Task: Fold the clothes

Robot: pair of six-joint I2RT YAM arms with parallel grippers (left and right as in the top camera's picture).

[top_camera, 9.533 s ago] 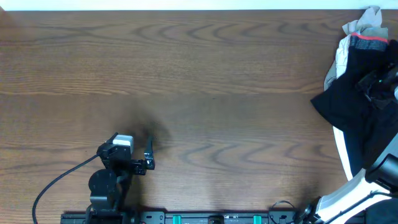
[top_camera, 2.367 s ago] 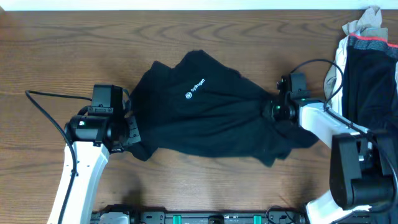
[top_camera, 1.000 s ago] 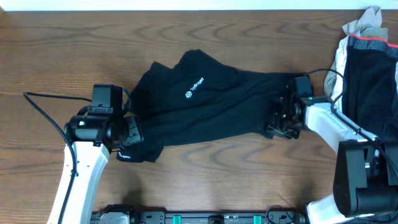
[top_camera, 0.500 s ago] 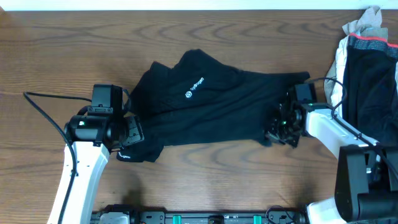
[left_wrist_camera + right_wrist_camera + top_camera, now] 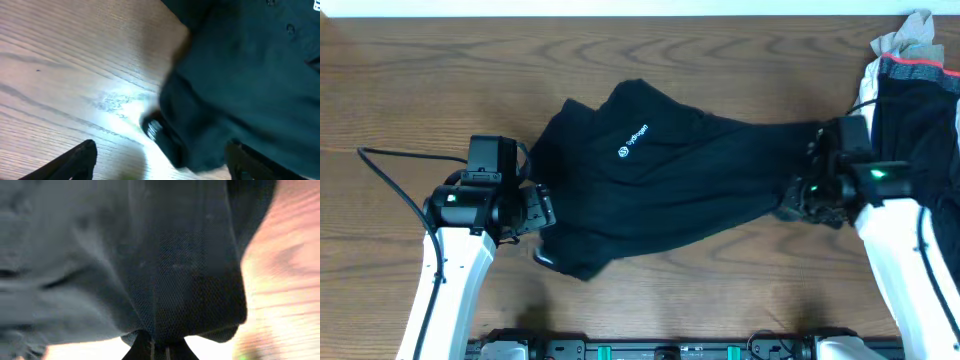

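Across the middle of the brown wooden table (image 5: pixel 420 80) lies the soft black short-sleeved T-shirt (image 5: pixel 660 190), small white logo (image 5: pixel 635 140) up, pulled taut toward the table's right side, where the right gripper (image 5: pixel 802 195) is clenched on a pinch of its fabric. Toward the table's left side the left gripper (image 5: pixel 542 213) stands released, fingers wide apart about the shirt's crumpled edge. A heap of other garments (image 5: pixel 910 90) sits at the table's far right corner.
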